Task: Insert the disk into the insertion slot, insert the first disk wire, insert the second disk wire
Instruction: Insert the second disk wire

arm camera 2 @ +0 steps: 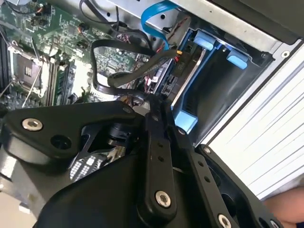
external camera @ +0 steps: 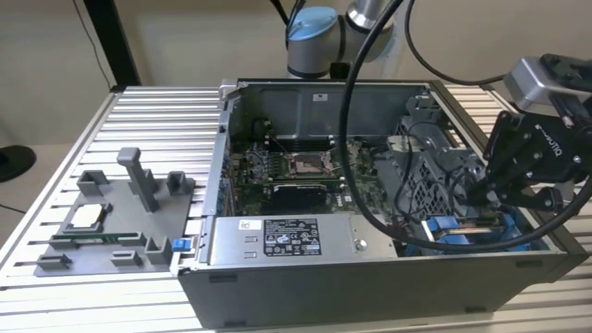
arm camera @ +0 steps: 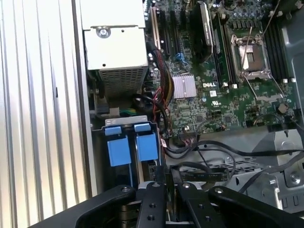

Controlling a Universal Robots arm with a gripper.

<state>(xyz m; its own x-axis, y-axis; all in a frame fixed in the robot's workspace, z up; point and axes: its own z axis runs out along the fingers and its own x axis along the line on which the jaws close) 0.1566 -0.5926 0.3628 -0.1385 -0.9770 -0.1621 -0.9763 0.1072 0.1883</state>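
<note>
Now we see an open computer case [external camera: 370, 291] on a slatted metal table [external camera: 157, 118]. Reading the exterior view as a clock face, the insertion slot [external camera: 453, 232], a grey bay with bright blue rails, sits at about four o'clock, in the corner of the case.

In the second wrist view, the disk [arm camera 2: 185, 71] stands on edge inside that bay, held in its blue frame. A black cable [arm camera 2: 116, 78] loops across the motherboard [external camera: 296, 173] toward the disk's exposed end. A flat blue cable [arm camera 2: 154, 16] arcs just beyond it. We cannot tell whether either one is plugged in.

In the first wrist view, the black gripper [arm camera: 167, 175] is nearest the bay, pointing at the disk's cabled end. In the exterior view it hangs at about three o'clock, just above the blue rails. We cannot tell whether it is closed on nothing or clamped on something.

A grey labelled power-supply box [external camera: 287, 239] lies at six o'clock. A grey fixture [external camera: 120, 229] rests on the table at eight o'clock, right beside the case.
</note>
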